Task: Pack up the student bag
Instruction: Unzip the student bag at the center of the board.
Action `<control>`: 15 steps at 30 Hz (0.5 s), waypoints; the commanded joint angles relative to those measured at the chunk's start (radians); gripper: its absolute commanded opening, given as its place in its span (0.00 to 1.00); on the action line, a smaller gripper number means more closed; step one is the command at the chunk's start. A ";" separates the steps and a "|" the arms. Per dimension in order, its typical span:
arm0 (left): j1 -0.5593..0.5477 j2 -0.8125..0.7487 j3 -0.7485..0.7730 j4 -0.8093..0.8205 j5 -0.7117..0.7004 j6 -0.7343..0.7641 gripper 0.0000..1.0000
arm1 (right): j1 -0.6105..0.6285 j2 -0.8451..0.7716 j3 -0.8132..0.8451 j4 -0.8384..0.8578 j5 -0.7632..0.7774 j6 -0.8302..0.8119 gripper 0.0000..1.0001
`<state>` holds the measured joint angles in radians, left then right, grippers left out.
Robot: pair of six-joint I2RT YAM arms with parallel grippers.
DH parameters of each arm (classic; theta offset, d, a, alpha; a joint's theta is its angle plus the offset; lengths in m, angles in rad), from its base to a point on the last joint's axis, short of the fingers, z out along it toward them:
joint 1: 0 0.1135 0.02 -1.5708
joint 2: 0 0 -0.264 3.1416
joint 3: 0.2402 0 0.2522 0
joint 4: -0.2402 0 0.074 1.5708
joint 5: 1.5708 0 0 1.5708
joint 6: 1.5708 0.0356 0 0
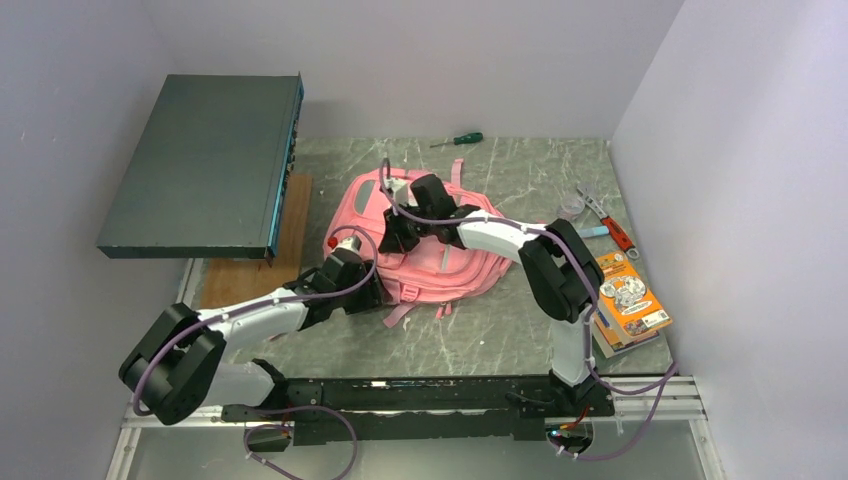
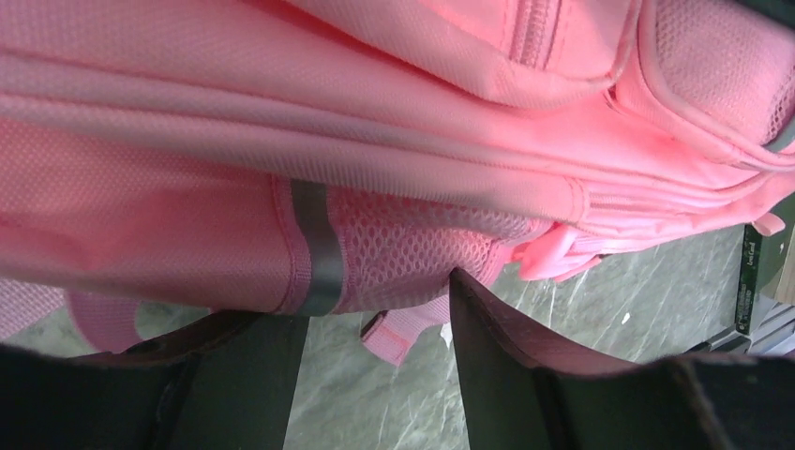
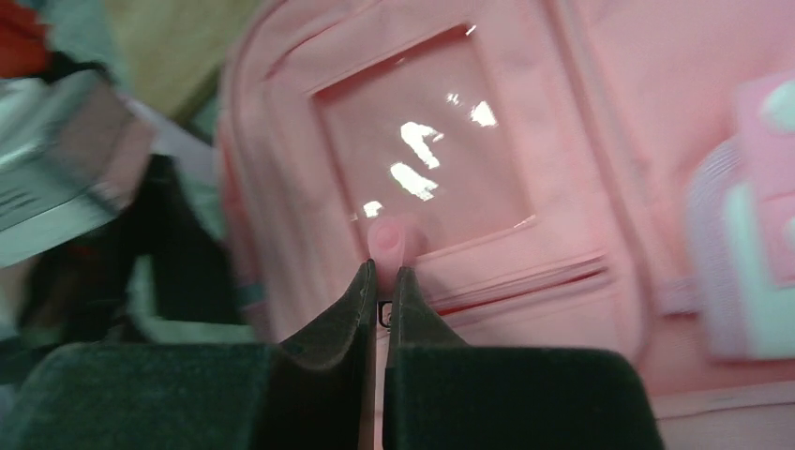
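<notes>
3 plain pale walls [image 1: 420,60] enclose a grey marbled table [image 1: 500,330] (a dark flat box [image 1: 200,165] juts over its left side).

The student bag [image 2: 375,112] looms over the gaping left gripper [image 2: 366,314].

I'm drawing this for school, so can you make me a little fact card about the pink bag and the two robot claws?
bag: pink student bag, lying on the grey table
left claw: open, at the bag's mesh side pocket
right claw: shut, seems to pinch a small pink tab on the bag's front
nearby: green-handled screwdriver behind the bag, orange book on the right
</notes>
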<state>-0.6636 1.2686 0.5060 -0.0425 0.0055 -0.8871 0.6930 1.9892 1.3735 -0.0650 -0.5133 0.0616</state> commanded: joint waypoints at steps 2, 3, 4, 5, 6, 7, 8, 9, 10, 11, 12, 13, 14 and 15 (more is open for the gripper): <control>0.018 0.035 0.006 0.090 0.009 -0.021 0.60 | 0.017 -0.101 -0.172 0.252 -0.214 0.541 0.00; 0.019 0.039 0.004 0.094 0.010 -0.022 0.59 | 0.015 -0.105 -0.192 0.280 -0.232 0.587 0.00; 0.019 0.040 0.002 0.096 0.011 -0.024 0.59 | 0.007 -0.107 -0.205 0.287 -0.235 0.619 0.00; 0.019 0.037 -0.001 0.096 0.014 -0.026 0.58 | -0.005 -0.114 -0.216 0.291 -0.226 0.645 0.07; 0.019 0.032 -0.008 0.099 0.016 -0.027 0.58 | -0.019 -0.127 -0.227 0.297 -0.226 0.659 0.16; 0.019 0.021 -0.014 0.097 0.019 -0.025 0.58 | -0.035 -0.142 -0.229 0.287 -0.224 0.654 0.25; 0.019 0.007 -0.020 0.089 0.020 -0.020 0.59 | -0.051 -0.164 -0.228 0.264 -0.208 0.641 0.31; 0.019 -0.011 -0.024 0.074 0.023 -0.011 0.59 | -0.068 -0.194 -0.226 0.228 -0.190 0.623 0.38; 0.019 -0.035 -0.029 0.057 0.023 -0.003 0.61 | -0.086 -0.221 -0.219 0.188 -0.173 0.590 0.44; 0.018 -0.063 -0.034 0.046 0.024 0.009 0.64 | -0.099 -0.254 -0.202 0.132 -0.151 0.545 0.50; 0.018 -0.098 -0.041 0.030 0.027 0.021 0.68 | -0.108 -0.280 -0.173 0.044 -0.110 0.474 0.57; 0.018 -0.133 -0.046 0.010 0.031 0.033 0.73 | -0.109 -0.302 -0.133 -0.099 -0.048 0.391 0.61; 0.018 -0.162 -0.050 0.000 0.039 0.049 0.80 | -0.109 -0.321 -0.086 -0.209 0.041 0.297 0.63; 0.018 -0.191 -0.048 -0.010 0.051 0.065 0.86 | -0.106 -0.339 -0.058 -0.292 0.158 0.231 0.64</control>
<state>-0.6510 1.1950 0.4618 -0.0307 0.0383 -0.8822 0.5976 1.7729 1.1717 -0.0193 -0.6128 0.5419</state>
